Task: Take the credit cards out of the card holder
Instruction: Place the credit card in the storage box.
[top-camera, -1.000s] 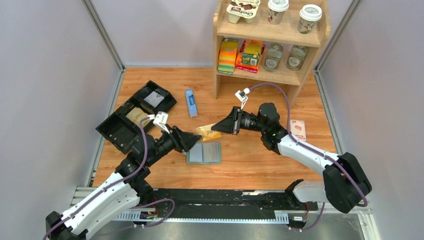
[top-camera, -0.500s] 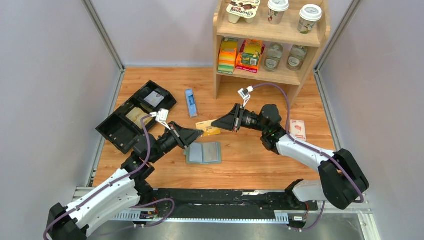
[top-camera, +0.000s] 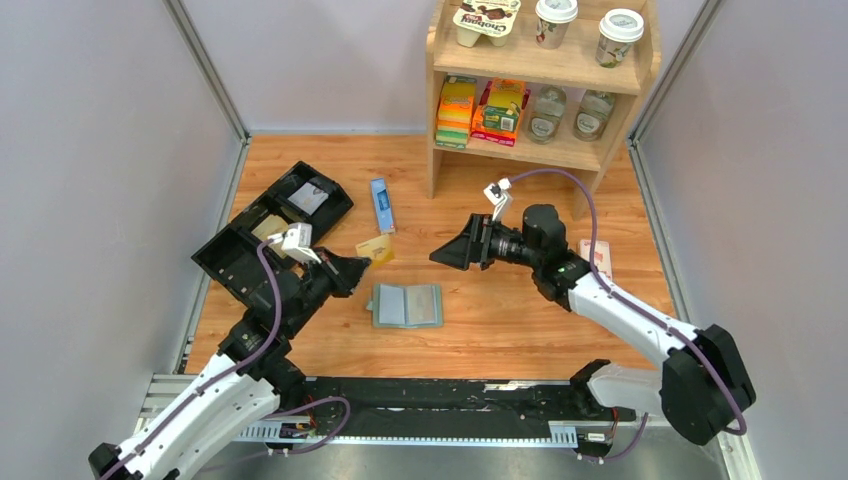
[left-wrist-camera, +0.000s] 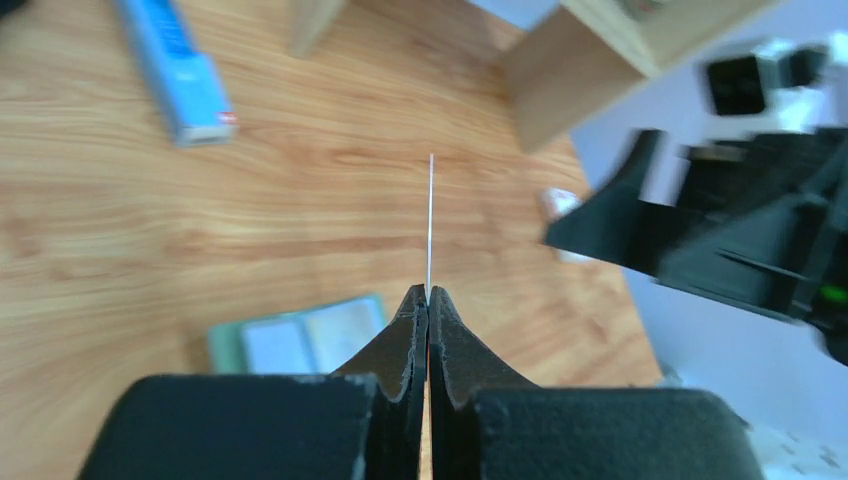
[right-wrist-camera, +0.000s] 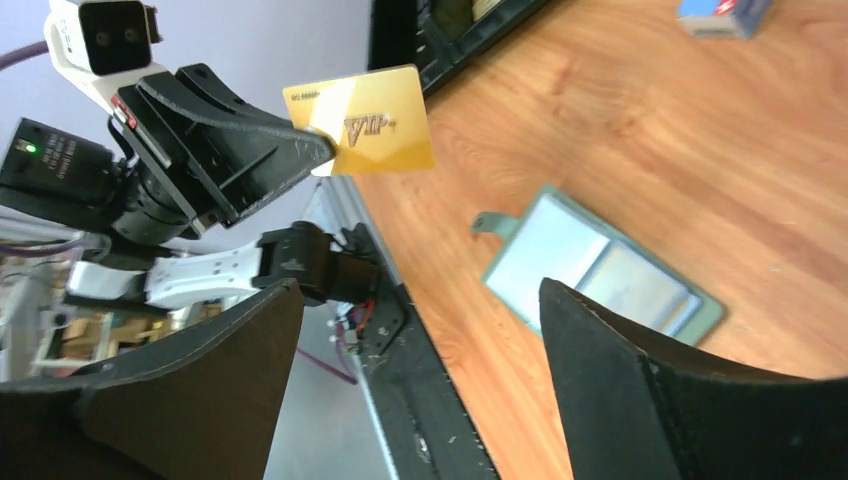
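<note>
The card holder lies open on the wooden floor, sage green with pale blue pocket pages; it also shows in both wrist views. My left gripper is shut on a golden credit card and holds it in the air, left of and above the card holder. In the left wrist view the credit card stands edge-on out of the gripper. In the right wrist view the credit card faces the camera. My right gripper stands open and empty, apart from the card.
A black compartmented tray sits at the left behind my left gripper. A long blue box lies beside the foot of a wooden shelf stocked with goods. A pink packet lies at the right.
My right gripper has let go of the credit card, opened wide and drawn back slightly right. My left gripper shut on the card and carried it left towards the tray.
</note>
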